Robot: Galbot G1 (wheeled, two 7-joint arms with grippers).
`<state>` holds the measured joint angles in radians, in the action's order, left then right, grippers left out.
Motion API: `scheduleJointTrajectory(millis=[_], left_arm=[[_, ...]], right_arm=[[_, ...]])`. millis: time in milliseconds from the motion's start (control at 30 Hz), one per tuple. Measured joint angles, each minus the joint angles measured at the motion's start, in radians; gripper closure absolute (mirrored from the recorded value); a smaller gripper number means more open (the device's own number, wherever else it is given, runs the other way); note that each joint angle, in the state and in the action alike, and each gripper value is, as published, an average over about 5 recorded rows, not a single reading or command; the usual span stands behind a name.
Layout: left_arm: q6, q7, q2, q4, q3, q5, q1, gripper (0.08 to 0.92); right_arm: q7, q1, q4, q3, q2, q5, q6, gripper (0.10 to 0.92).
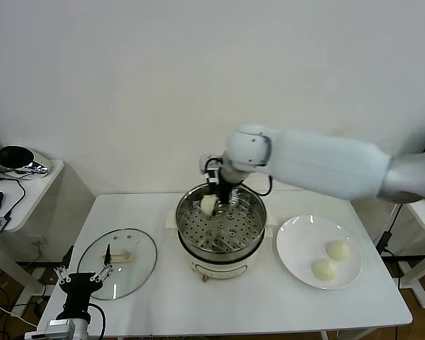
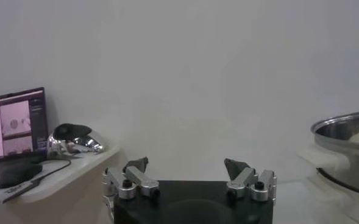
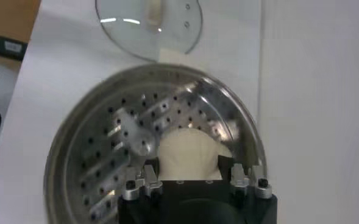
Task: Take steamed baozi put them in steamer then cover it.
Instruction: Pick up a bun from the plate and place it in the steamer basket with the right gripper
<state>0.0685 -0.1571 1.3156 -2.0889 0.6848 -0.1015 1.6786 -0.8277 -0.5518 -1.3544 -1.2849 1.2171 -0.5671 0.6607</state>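
The steamer (image 1: 219, 237) stands at the table's middle, uncovered, with its perforated tray (image 3: 106, 152) showing. My right gripper (image 1: 217, 200) reaches in over its back rim and is shut on a cream-white baozi (image 1: 208, 205). In the right wrist view that baozi (image 3: 188, 152) sits between the fingers (image 3: 225, 164), low over the tray. Two more baozi (image 1: 338, 249) (image 1: 324, 268) lie on the white plate (image 1: 294, 237) to the right. The glass cover (image 1: 118, 262) lies flat on the table left of the steamer, and it also shows in the right wrist view (image 3: 149, 27). My left gripper (image 1: 85, 278) is open and empty at the front left.
A side table (image 1: 28, 188) with a shiny object and cables stands at the far left, beside a monitor (image 2: 14, 125). The steamer's rim (image 2: 350, 131) shows to one side in the left wrist view. The left gripper (image 2: 186, 165) faces the wall.
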Motion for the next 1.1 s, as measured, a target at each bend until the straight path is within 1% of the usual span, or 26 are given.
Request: scheduleJointTrajectory(millis=[267, 600, 667, 767, 833, 967, 1100], left_arm=[[0.007, 0.0, 0.001, 0.006, -0.003, 0.007, -0.005, 0.177], [0.017, 0.0, -0.002, 0.011, -0.002, 0.015, -0.004, 0.177], [0.018, 0.0, -0.001, 0.012, -0.002, 0.017, -0.004, 0.177], [0.019, 0.0, -0.001, 0.011, -0.005, 0.02, -0.003, 0.177], [0.019, -0.001, 0.0, 0.009, -0.006, 0.022, -0.003, 0.177], [0.018, -0.001, -0.001, 0.006, -0.009, 0.024, -0.003, 0.177], [0.017, -0.001, -0.004, 0.006, -0.01, 0.023, -0.004, 0.177]], right_arm=[[0.009, 0.062, 0.079, -0.004, 0.088, 0.013, 0.015, 0.426], [0.015, 0.101, 0.159, 0.007, 0.135, 0.034, 0.02, 0.415], [0.012, 0.103, 0.166, 0.011, 0.137, 0.035, 0.02, 0.38], [0.002, 0.102, 0.168, 0.018, 0.137, 0.035, 0.021, 0.29], [-0.01, 0.095, 0.162, 0.023, 0.132, 0.034, 0.021, 0.244], [-0.043, 0.057, 0.13, 0.027, 0.103, 0.033, 0.014, 0.206], [-0.094, -0.004, 0.073, 0.019, 0.039, 0.048, -0.005, 0.203]])
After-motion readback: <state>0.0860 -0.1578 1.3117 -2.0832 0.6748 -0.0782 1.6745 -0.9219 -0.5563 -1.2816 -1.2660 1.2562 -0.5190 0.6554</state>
